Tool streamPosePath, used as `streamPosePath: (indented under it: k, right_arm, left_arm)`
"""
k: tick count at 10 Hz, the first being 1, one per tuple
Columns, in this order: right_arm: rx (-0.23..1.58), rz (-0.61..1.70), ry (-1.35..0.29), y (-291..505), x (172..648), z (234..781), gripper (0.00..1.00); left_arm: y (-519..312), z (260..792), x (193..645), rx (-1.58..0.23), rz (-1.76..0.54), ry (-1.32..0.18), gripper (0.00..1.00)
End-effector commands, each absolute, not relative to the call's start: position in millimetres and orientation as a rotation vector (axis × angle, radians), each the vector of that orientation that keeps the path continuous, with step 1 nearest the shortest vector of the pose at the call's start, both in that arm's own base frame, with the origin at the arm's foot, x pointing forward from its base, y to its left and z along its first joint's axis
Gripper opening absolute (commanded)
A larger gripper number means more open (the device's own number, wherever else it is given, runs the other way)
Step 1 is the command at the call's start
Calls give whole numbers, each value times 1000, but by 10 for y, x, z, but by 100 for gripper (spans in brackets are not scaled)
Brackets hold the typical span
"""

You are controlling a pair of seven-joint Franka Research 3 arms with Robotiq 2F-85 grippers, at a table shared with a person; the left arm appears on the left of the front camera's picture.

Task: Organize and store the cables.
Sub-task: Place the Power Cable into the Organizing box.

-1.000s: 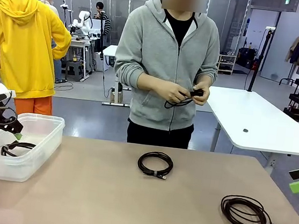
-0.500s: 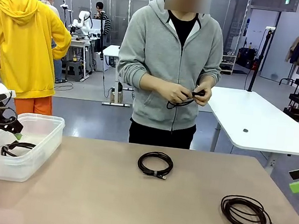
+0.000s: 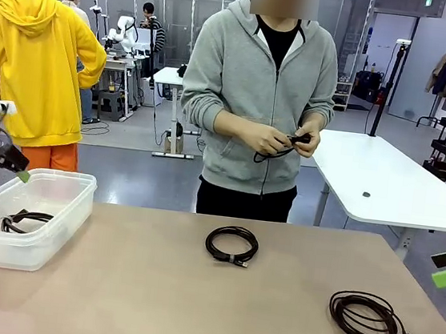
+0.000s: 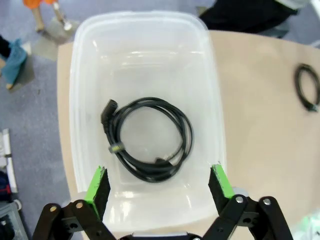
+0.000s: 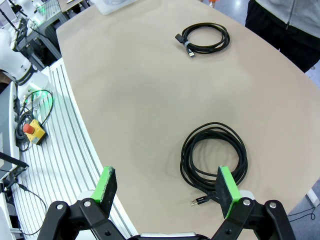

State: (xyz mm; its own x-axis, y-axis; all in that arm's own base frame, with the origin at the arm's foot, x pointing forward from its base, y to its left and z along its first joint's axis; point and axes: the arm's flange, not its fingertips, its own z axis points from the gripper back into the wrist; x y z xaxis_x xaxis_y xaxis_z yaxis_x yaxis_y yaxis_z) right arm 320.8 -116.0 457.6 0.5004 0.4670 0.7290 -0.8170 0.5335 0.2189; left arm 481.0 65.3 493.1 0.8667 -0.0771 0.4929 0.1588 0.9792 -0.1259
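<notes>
So the left gripper (image 4: 159, 172) just lifted up out of the clear rectangular plastic bin (image 4: 145, 55), jaws wide and empty. One coiled thin black cable (image 4: 150, 137) lies on the bin's floor, so that's one stored. Right of the bin a second black coil (image 3: 232, 245) waits. Farther right, a bigger black coil (image 3: 365, 319) sits under the right gripper (image 5: 165, 172), also spread and empty.

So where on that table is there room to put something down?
Bare tabletop lies between the bin and the middle cable, and along the near edge left of the right cable. The bin is mostly empty around a coiled cable.
</notes>
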Motion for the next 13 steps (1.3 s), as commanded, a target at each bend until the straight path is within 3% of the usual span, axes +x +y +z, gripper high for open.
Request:
streamPosePath:
  k: [1, 4, 8, 11, 13]
  right_arm:
    - [613, 837, -668, -1162, 3223, 4592, 100]
    - [613, 837, -668, -1162, 3223, 4592, 100]
    - [613, 837, -668, -1162, 3223, 4592, 100]
    - [613, 837, -668, -1162, 3223, 4592, 100]
    - [613, 837, -668, -1162, 3223, 4592, 100]
  left_arm:
    - [772, 5214, 4357, -308, -274, -514, 100]
    - [806, 5543, 3816, -387, -549, -592, 100]
    - [1284, 5640, 3299, -669, -895, -709, 100]
    - [1405, 5633, 3153, -637, -1018, -702, 100]
    - [1370, 5711, 3163, -526, -967, -742, 100]
